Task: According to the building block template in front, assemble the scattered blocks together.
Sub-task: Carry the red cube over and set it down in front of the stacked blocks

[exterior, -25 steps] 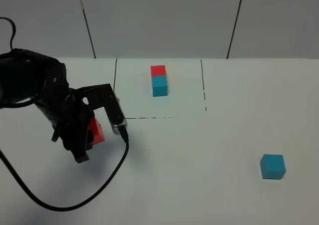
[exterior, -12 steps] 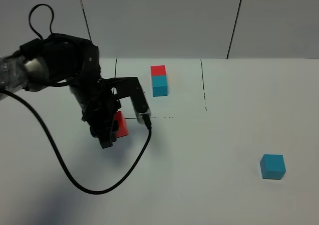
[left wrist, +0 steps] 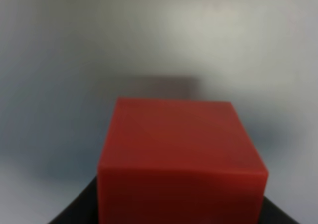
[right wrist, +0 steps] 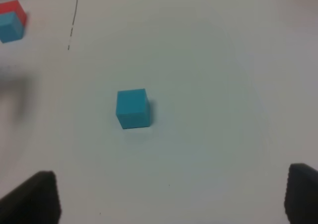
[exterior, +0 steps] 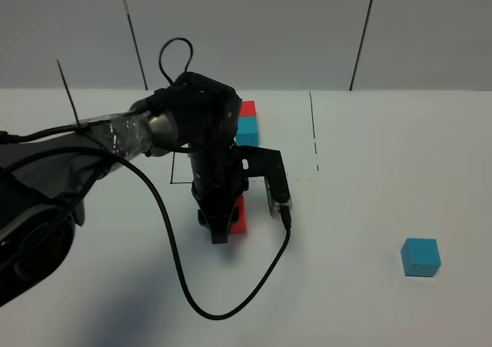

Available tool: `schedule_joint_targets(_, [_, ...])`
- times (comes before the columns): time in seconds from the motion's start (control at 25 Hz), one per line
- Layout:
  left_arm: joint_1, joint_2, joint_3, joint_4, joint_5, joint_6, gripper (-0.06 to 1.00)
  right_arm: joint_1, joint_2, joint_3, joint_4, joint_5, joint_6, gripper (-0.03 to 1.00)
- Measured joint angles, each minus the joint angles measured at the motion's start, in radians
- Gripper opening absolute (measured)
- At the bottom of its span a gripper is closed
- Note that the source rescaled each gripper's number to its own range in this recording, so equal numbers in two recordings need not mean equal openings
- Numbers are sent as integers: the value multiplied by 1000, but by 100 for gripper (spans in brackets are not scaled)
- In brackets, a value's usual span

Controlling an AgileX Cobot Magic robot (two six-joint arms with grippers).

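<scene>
Inside the black-lined frame (exterior: 312,124) you see the building block template (exterior: 248,128) lying with its long axis from 12 to 6 o'clock, red end at 12 and cyan end at 6. At 6 o'clock from it, just outside the frame's near line, your left gripper (exterior: 228,222) is clamped on the red cube (exterior: 241,212), held square and level, though you cannot tell whether it touches the table (exterior: 369,208). Well apart at 4 o'clock from that cube sits the cyan-blue cube (exterior: 420,256), flat and alone, and your right gripper (right wrist: 174,196) looks down on it with fingers spread wide, holding nothing.
</scene>
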Motion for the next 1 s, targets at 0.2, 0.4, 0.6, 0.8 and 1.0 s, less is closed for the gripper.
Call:
schedule_joint_targets(0.2, [-18,44,-2,46,-5,-14,0,0,0,0,0,0,0,80])
schedule_joint_targets(0.4, [-18,50,-9,47,-11,-12,0,0,0,0,0,0,0,80])
schedule_joint_targets(0.6, [-18,50,-9,43,-38,2,0,0,0,0,0,0,0,80])
schedule_joint_targets(0.8, [-18,51,-9,43,-44,2,0,0,0,0,0,0,0,80])
schedule_joint_targets(1.0, [-18,51,-9,43,-44,2,0,0,0,0,0,0,0,80])
